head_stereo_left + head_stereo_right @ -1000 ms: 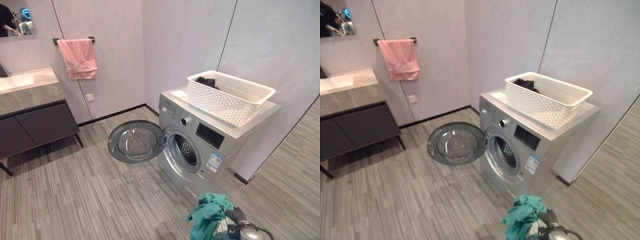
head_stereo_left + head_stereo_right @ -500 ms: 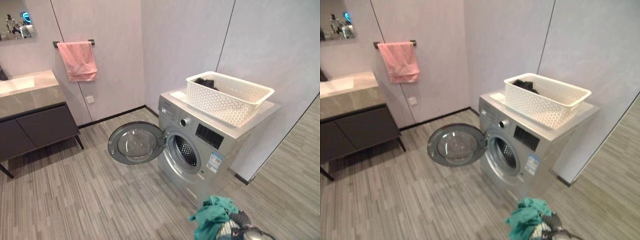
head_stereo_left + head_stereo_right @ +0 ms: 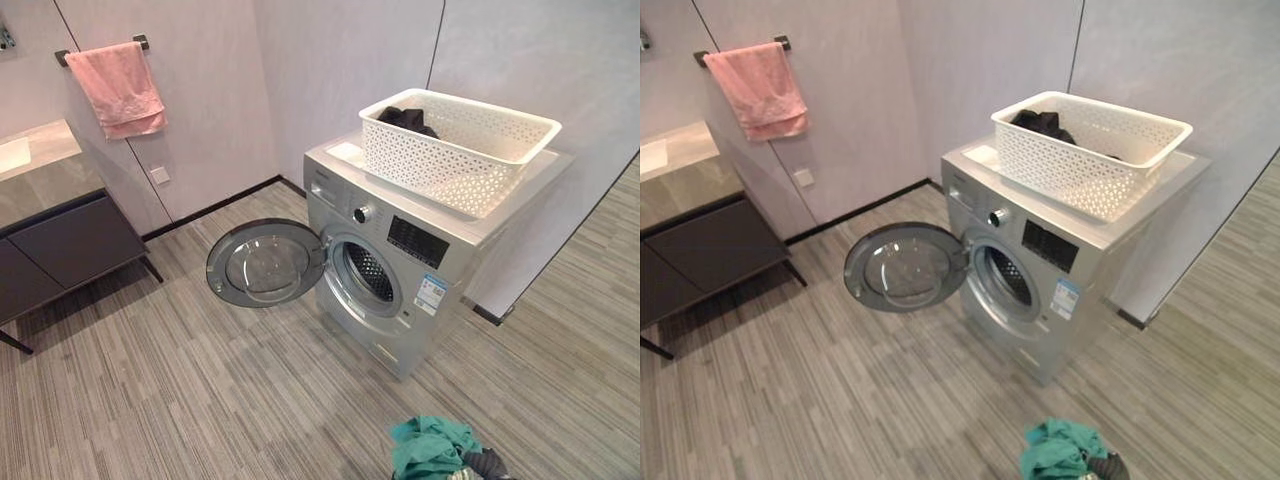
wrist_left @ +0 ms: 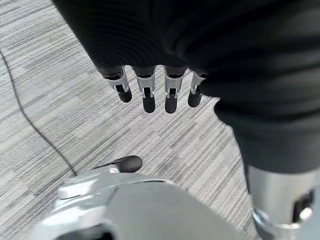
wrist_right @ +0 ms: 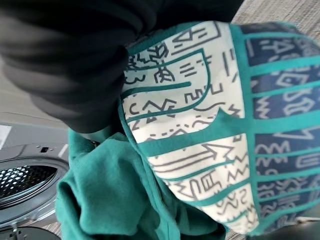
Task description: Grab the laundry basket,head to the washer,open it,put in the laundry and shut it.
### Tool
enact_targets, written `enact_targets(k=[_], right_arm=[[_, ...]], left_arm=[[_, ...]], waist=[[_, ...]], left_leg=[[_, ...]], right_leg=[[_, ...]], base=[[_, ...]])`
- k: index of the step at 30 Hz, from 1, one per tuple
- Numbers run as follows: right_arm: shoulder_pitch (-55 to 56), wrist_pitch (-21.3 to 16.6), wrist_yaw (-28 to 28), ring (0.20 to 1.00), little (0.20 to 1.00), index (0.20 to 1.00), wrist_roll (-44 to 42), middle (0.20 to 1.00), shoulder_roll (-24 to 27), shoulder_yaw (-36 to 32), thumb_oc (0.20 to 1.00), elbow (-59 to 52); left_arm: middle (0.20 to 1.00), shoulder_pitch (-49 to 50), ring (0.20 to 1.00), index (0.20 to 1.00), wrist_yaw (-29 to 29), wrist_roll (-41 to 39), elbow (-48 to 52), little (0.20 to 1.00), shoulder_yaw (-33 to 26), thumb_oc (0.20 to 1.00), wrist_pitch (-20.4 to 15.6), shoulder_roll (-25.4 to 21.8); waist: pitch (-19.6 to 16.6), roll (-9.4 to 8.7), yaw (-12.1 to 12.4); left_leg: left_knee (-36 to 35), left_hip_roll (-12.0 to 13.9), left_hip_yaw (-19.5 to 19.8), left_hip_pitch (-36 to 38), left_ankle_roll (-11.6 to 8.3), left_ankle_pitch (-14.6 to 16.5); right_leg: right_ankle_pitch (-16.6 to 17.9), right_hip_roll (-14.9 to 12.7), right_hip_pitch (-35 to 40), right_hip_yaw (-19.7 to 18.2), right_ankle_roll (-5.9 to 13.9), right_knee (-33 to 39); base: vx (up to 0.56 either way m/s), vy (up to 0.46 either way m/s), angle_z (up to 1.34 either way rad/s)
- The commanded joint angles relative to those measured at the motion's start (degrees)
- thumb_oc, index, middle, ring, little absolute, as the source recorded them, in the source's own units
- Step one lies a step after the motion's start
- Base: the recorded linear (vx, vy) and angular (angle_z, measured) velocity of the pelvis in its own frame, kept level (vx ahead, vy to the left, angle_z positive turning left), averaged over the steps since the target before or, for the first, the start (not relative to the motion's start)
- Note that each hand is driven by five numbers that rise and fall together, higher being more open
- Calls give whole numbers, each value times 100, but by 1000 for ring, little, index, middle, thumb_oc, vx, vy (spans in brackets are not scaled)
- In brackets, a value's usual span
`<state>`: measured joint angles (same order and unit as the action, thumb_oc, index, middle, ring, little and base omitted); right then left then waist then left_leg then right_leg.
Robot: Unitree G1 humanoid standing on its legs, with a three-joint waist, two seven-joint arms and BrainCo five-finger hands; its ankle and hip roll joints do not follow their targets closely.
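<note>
One washer door (image 3: 264, 264) open beside basket-topped washer (image 3: 400, 250).

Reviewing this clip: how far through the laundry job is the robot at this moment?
Done: the white basket sits on top of the washer, and the washer door hangs open. In hand: a teal patterned garment covers the right hand, outside the drum. The left hand hangs with straight fingers, holding nothing. Left: load this garment and the dark clothing in the basket, then shut the door.
</note>
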<state>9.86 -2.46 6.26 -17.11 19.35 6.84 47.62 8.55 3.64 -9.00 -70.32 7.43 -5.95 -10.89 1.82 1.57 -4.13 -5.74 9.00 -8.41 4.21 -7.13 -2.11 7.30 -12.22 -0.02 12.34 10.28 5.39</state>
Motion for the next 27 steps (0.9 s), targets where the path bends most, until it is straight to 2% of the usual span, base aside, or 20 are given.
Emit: enact_targets(k=[1,3,5,6,7,8,9,10,11,13,14,15,16,17,19,21,22,23,26,27], right_arm=[[-522,-253,22,200,200,200,108,200,-1,-182,200,-357],[-594,-272,3,200,200,200,65,200,15,-98,200,-434],[-611,-282,-1,200,200,200,39,200,4,-48,200,-446],[-620,-293,-29,200,200,200,25,200,-20,66,200,-467],[-621,-294,-29,200,200,200,25,200,-22,66,200,-467],[-668,-311,-39,200,200,200,19,200,-40,226,200,-475],[-668,-311,-39,200,200,200,19,200,-40,226,200,-474],[-725,-316,-69,200,200,200,48,200,-49,409,200,-533],[-723,-337,-71,200,200,200,13,200,-41,464,200,-613],[-723,-337,-71,200,200,200,13,200,-41,464,200,-613],[-720,-321,-51,200,200,200,-18,200,-39,596,200,-610],[-734,-309,-36,200,200,200,-21,200,-23,609,200,-607],[-734,-309,-37,200,200,200,-21,200,-23,608,200,-606],[-788,-314,-34,200,200,200,-44,200,0,616,200,-638],[-867,-327,-6,200,200,200,-52,200,27,623,200,-648],[-945,-361,9,200,200,200,-76,200,38,655,200,-647],[-1002,-392,11,200,200,200,-81,200,-5,673,200,-573],[-1001,-397,5,200,200,200,-64,200,-18,676,200,-561],[-993,-357,-94,200,200,200,5,200,-26,646,200,-476],[-923,-320,-117,200,200,200,29,200,-105,586,200,-507]], left_arm=[[1000,-390,1000,1000,59,-89,-29,1000,-27,1000,-118,-178],[1000,-458,1000,1000,84,-175,-1,1000,-19,1000,-111,-241],[1000,-477,1000,1000,92,-208,6,1000,-28,1000,-111,-274],[1000,-488,1000,1000,105,-255,-8,1000,-78,1000,-105,-320],[1000,-489,1000,1000,105,-255,-8,1000,-78,1000,-105,-322],[1000,-484,1000,1000,115,-370,17,1000,-128,1000,-111,-358],[1000,-484,1000,1000,115,-370,17,1000,-128,1000,-111,-358],[1000,-480,1000,1000,123,-466,82,1000,-178,1000,-80,-413],[1000,-503,1000,1000,130,-501,137,1000,-180,1000,-64,-442],[1000,-503,1000,1000,130,-501,137,1000,-181,1000,-64,-442],[1000,-510,1000,1000,158,-554,396,1000,-112,1000,-51,-465],[1000,-521,1000,1000,168,-604,492,1000,-74,1000,-73,-449],[1000,-521,1000,1000,168,-604,494,1000,-74,1000,-71,-449],[1000,-554,1000,1000,173,-630,571,1000,-16,1000,-84,-433],[1000,-602,1000,1000,187,-642,617,1000,56,1000,-113,-429],[1000,-609,1000,1000,198,-738,708,1000,96,1000,-134,-447],[1000,-614,1000,1000,216,-790,674,1000,110,1000,-164,-440],[1000,-603,1000,1000,216,-795,656,1000,104,1000,-173,-435],[1000,-519,1000,1000,159,-712,524,1000,21,1000,-188,-419],[1000,-468,1000,1000,139,-632,458,1000,-14,1000,-161,-416]], waist=[[428,-62,79],[482,-43,66],[480,-60,70],[485,-65,105],[473,-69,101],[520,-102,176],[519,-100,172],[656,-189,336],[763,-261,404],[757,-256,393],[949,-357,453],[1006,-369,472],[1013,-371,473],[1059,-402,475],[1095,-431,504],[1129,-396,650],[1134,-354,740],[1120,-340,757],[1008,-244,794],[937,-245,812]], left_leg=[[74,-8,-303,731,84,1063],[108,208,-307,698,13,963],[219,293,-277,615,-19,939],[505,488,-235,524,-67,946],[506,484,-230,505,-66,940],[1040,719,-139,310,-94,689],[1045,723,-134,305,-96,691],[2020,838,269,-152,-44,118],[2641,841,511,-500,60,-31],[2659,845,528,-521,59,-24],[3369,1059,437,-942,254,-51],[3200,1009,313,-1045,256,158],[3200,1005,308,-1035,262,165],[3038,892,270,-1293,251,332],[2394,805,212,-1554,171,384],[1469,616,554,-1771,6,-61],[697,550,1010,-2000,-76,-378],[475,559,1143,-2010,-113,-430],[555,671,950,-2073,-138,-443],[1064,568,828,-2181,-92,-416]], right_leg=[[-378,-427,-956,339,16,-1048],[-692,-307,-1107,215,-104,-1443],[-796,-252,-1154,182,-159,-1552],[-1068,-84,-1122,184,-315,-1719],[-1059,-88,-1132,188,-316,-1709],[-1270,158,-1006,230,-506,-1754],[-1270,159,-1005,235,-507,-1753],[-1391,462,-756,234,-741,-1642],[-1444,565,-654,226,-872,-1609],[-1445,567,-657,238,-874,-1609],[-1727,791,-277,355,-1023,-1503],[-1750,780,-188,403,-1009,-1445],[-1751,775,-180,401,-1005,-1445],[-1752,733,-114,435,-967,-1349],[-1813,694,-90,419,-916,-1310],[-1905,733,-2,337,-893,-1347],[-1978,770,45,239,-862,-1423],[-2041,768,110,156,-820,-1459],[-2202,694,462,3,-669,-1461],[-2163,488,652,-68,-572,-1511]], base=[[30,-82,3],[49,-143,2],[59,-194,0],[70,-223,6],[130,-336,18],[66,-180,28],[114,-420,40],[58,-362,33],[57,-362,20],[94,-190,16],[240,-263,43],[241,-259,61],[100,6,62],[70,41,41],[132,94,19],[271,207,26],[377,292,53],[271,227,48],[564,422,-42],[297,254,-47]])
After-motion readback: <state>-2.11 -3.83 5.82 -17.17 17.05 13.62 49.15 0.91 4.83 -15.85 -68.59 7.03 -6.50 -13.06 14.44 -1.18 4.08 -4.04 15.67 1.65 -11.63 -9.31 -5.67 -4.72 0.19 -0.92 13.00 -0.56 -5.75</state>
